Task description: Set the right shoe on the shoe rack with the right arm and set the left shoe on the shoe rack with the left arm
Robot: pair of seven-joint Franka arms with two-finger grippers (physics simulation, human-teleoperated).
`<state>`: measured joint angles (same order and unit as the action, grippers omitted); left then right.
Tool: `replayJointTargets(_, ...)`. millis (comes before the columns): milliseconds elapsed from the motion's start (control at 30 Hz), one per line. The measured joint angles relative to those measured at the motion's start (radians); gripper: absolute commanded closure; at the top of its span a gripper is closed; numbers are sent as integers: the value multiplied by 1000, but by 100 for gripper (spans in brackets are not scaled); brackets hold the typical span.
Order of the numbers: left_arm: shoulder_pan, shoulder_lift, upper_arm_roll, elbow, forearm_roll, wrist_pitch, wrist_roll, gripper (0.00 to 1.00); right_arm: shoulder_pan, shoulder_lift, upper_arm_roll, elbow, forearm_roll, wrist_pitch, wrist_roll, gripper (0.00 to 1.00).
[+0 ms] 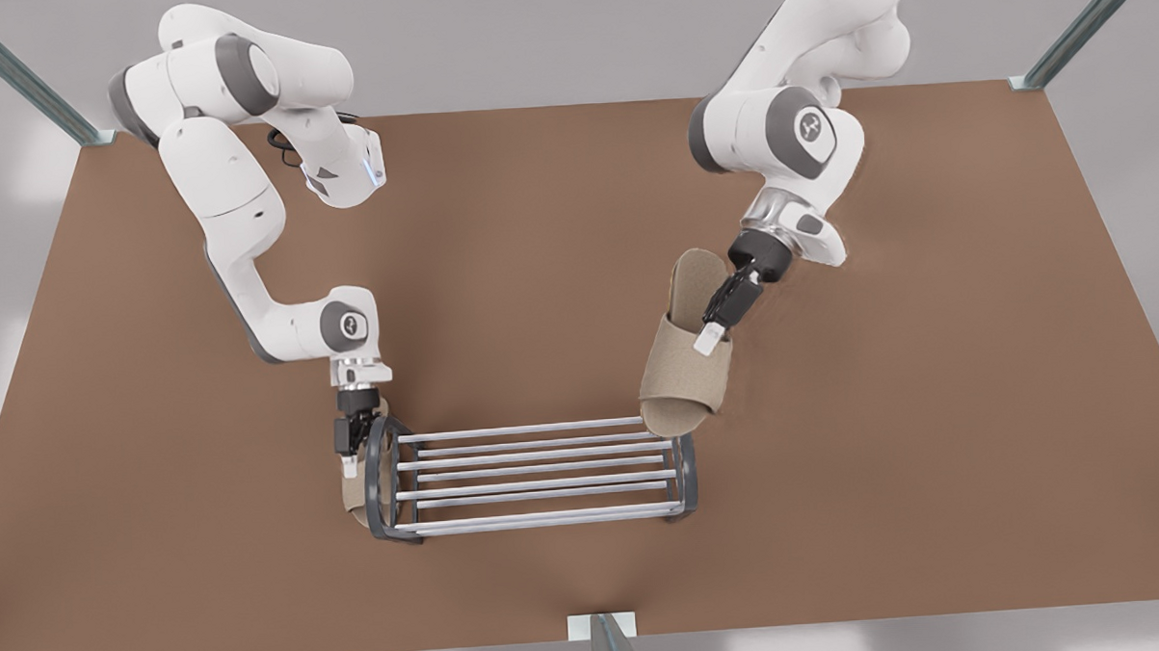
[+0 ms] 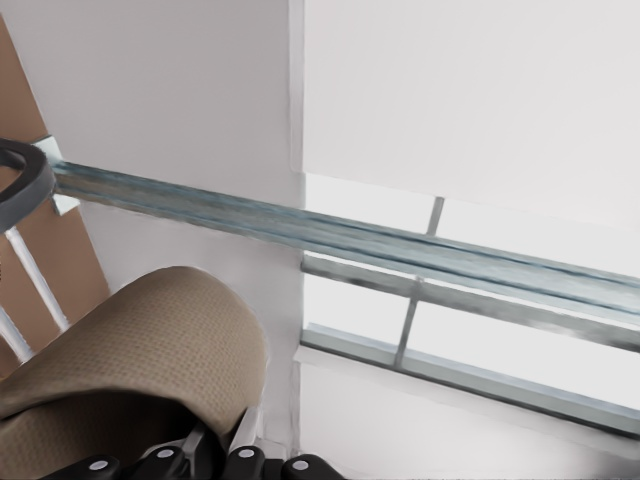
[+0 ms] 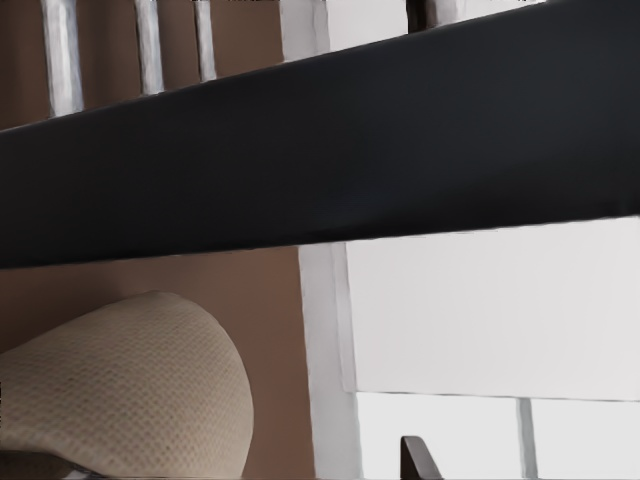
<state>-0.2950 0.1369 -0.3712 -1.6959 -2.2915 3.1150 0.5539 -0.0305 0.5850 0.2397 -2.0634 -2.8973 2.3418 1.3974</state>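
Note:
The shoe rack (image 1: 535, 428), silver bars between dark grey arched end frames, stands near the table's front edge. My left gripper (image 1: 711, 334), on the front view's right, is shut on the left shoe (image 1: 682, 375), a tan slipper. It hangs tilted, toe down, just above the rack's end on the front view's right. My right gripper (image 1: 350, 461), pointing down, is open around the right shoe (image 1: 356, 492), which sits low against the outside of the rack's other end frame. That dark frame (image 3: 350, 170) crosses the right wrist view close above the slipper (image 3: 120, 380). In the left wrist view the slipper (image 2: 130, 360) lies beside the rack's end (image 2: 25, 175).
The brown table (image 1: 836, 500) stretches wide on both sides of the rack and behind it. Glass-and-metal frame posts stand at the back corners (image 1: 1062, 58), and one (image 1: 605, 638) at the front edge's middle.

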Motion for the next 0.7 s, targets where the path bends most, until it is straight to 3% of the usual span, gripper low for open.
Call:
replayJointTargets(67,-84,125,4,136,42,100,-25,79,2,7,-3,25,0,0,-6,0)
replayJointTargets(100,-123,183,8,180,65,144,-37,79,1,13,-5,34,0,0,-9,7)
replayJointTargets(133,-150,234,10,223,88,182,-47,79,1,18,-6,39,0,1,-12,50)
replayJointTargets(167,-171,285,14,272,111,214,-57,79,0,21,-6,42,0,1,-14,68)
replayJointTargets(267,-193,412,23,378,193,281,-85,79,-3,23,-6,44,0,1,-21,69)
replayJointTargets(333,-199,464,38,405,235,308,-101,79,-4,19,-6,44,0,2,-25,75)
replayJointTargets(433,-217,526,42,423,298,328,-122,79,-6,-4,-11,53,0,30,-31,75)
replayJointTargets(467,-219,548,42,443,315,332,-128,59,-6,-15,-15,59,0,47,-33,75)
replayJointTargets(500,-221,558,43,454,330,333,-136,10,-6,-28,-18,62,0,64,-35,75)
replayJointTargets(533,-221,561,43,459,342,335,-144,0,-7,-44,-20,63,0,83,-36,75)
replayJointTargets(700,-221,560,44,439,371,342,-179,0,-17,-222,-23,55,16,247,-43,75)
